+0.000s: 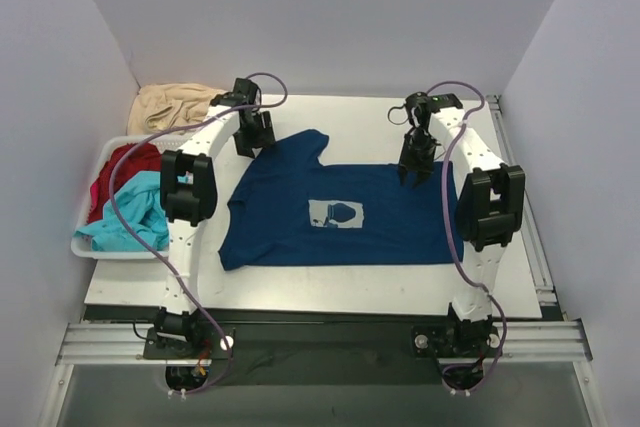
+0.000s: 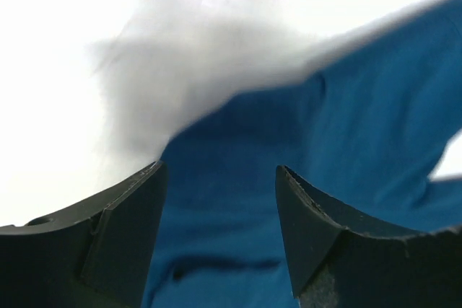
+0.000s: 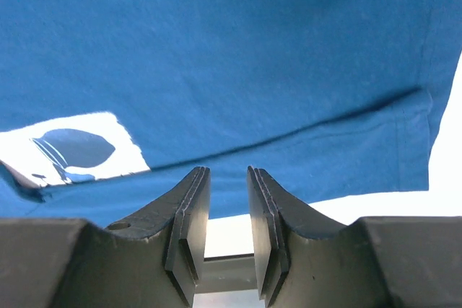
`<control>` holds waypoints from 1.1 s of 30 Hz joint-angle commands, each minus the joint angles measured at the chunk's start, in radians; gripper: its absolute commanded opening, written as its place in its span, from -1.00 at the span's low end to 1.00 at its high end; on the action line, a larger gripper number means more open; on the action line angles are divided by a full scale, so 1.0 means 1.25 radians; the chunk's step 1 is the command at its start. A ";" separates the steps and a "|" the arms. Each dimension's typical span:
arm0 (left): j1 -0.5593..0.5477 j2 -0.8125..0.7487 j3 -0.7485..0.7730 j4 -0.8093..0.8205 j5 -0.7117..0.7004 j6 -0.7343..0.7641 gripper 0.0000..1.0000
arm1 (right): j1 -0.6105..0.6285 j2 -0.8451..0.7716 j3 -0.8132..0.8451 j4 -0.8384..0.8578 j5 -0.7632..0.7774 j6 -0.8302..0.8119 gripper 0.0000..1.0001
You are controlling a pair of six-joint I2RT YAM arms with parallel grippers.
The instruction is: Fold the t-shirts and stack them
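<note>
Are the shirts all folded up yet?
Only the beige t-shirt looks folded so far. The navy t-shirt lies spread flat on the table. The left end effector and right end effector hover over it, gripping nothing. The red t-shirt and turquoise t-shirt wait crumpled in the bin, so most of the folding and stacking is left.
</note>
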 commanded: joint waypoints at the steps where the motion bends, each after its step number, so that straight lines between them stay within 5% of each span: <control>1: 0.003 0.055 0.097 0.082 0.059 0.022 0.42 | 0.010 0.038 0.033 -0.051 0.006 0.013 -0.42; 6: 0.004 0.124 0.217 0.095 0.043 0.025 0.43 | 0.025 0.051 0.038 -0.052 0.008 0.010 -0.43; 20: 0.003 0.192 0.244 0.030 0.163 0.062 0.38 | 0.037 0.056 0.029 -0.051 0.012 0.023 -0.44; 30: 0.000 0.161 0.205 -0.030 0.203 0.100 -0.48 | 0.050 0.068 0.027 -0.051 0.010 0.023 -0.47; 33: -0.001 0.146 0.191 -0.026 0.195 0.105 -0.93 | 0.055 0.073 0.029 -0.051 0.010 0.020 -0.47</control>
